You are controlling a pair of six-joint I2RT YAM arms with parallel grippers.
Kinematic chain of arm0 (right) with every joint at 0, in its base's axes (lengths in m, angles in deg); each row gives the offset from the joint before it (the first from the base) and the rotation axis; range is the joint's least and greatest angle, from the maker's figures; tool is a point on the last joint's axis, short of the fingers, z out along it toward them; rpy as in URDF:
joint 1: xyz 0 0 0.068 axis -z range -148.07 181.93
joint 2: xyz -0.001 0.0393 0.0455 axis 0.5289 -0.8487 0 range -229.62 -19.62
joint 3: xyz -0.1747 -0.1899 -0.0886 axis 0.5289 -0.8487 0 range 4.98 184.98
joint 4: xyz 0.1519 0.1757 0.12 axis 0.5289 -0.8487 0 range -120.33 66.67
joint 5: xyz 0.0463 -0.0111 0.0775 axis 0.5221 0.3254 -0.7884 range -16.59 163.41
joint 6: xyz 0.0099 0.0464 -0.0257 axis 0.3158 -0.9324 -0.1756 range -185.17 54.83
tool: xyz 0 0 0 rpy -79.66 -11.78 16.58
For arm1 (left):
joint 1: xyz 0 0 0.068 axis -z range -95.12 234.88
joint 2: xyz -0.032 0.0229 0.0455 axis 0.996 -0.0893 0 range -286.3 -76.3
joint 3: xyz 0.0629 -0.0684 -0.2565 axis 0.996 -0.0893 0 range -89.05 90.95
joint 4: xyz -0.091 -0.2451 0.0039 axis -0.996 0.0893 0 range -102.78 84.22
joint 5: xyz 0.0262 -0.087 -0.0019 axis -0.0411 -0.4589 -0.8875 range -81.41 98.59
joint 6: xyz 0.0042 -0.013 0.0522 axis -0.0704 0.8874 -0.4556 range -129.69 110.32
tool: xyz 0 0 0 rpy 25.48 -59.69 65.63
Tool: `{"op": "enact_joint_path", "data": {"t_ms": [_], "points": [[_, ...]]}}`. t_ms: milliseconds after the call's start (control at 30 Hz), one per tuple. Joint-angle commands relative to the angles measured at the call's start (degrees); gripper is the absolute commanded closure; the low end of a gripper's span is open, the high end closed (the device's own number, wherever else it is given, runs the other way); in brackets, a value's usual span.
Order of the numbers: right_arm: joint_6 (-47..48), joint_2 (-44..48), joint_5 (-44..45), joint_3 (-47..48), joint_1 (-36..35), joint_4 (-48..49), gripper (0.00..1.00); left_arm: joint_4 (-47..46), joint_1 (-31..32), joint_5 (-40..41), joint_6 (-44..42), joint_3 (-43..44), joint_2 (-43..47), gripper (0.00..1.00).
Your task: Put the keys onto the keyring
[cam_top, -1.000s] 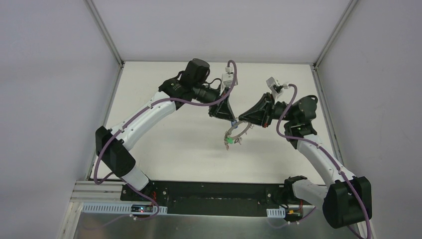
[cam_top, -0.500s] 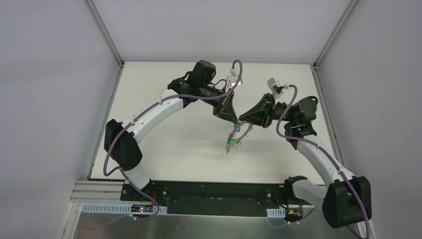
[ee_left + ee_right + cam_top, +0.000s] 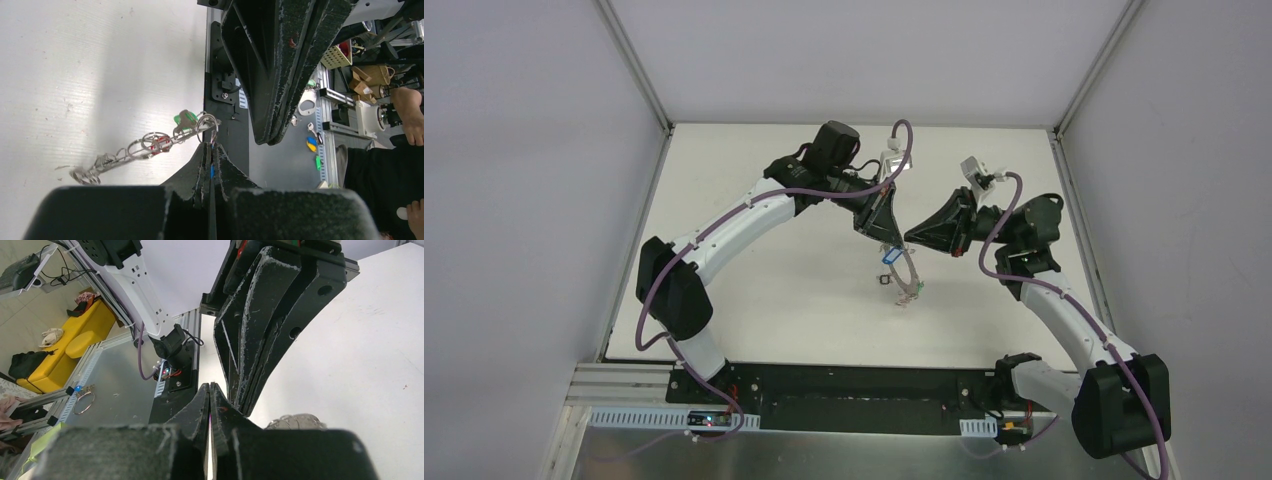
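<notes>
Hanging from the left tool (image 3: 886, 240), whose fingers are pressed together on its upper edge, is the flat grey metal keyring (image 3: 904, 277), a ring with a wide centre hole and small wire loops round its rim. It dangles at a slant above the middle of the white counter (image 3: 774, 290). Whether its low end touches the surface cannot be told.

The left wrist view looks along the closed fingers. The keyring (image 3: 150, 142) trails away from their tips as a chain of loops. On it sit small silver metal keys with coloured plastic tags, among them a green-tagged key (image 3: 184, 118) and a red-tagged one (image 3: 161, 145). A sliver of blue shows in the slit between the fingers.

To the right, close beside the left tool but apart from the ring, hovers the right tool (image 3: 909, 238). Its own wrist view shows its fingers (image 3: 202, 400) shut tight with nothing clearly between them.

No loose key is visible on the counter, so the task seems well along, and the step in hand looks like steadying the ring for the right tool.

To do it well:
- The left pinch should hold firm and level so the ring hangs without swinging.
- The right tool should spread before moving in.
- It should come from the side and take a wire loop or a key's metal, not a slippery tag.
</notes>
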Motion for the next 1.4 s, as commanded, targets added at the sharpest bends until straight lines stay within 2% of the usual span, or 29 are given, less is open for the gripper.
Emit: {"op": "enact_joint_path", "data": {"t_ms": [0,100,300,433,600,867,1367], "points": [[4.8,1.4,-1.5,1.3,0.3,-1.9,1.00,-1.2,-0.2,-1.2,-1.0,1.9,2.7,1.00],[12.6,2.1,-2.1,2.9,0.5,-12.8,1.00,-0.9,-0.2,-0.9,-1.4,1.7,3.3,1.00],[37.0,3.5,-2.2,9.3,0.5,-39.8,0.78,-0.1,-0.3,-1.3,-1.8,1.7,4.0,1.00],[45.0,4.1,-2.7,11.3,0.5,-48.9,0.62,0.0,-0.3,-1.7,-2.0,1.1,4.9,1.00],[55.7,4.0,-0.8,14.6,0.5,-61.1,0.55,-0.1,-0.2,-1.9,-2.0,0.6,5.8,1.00],[57.9,4.1,-1.6,15.1,0.5,-63.8,0.52,0.0,-0.2,-1.6,-1.9,0.7,5.7,1.00],[52.4,3.4,0.0,12.9,-2.2,-56.9,0.66,-1.0,-0.2,-1.8,-0.3,0.8,4.4,1.00]]}}
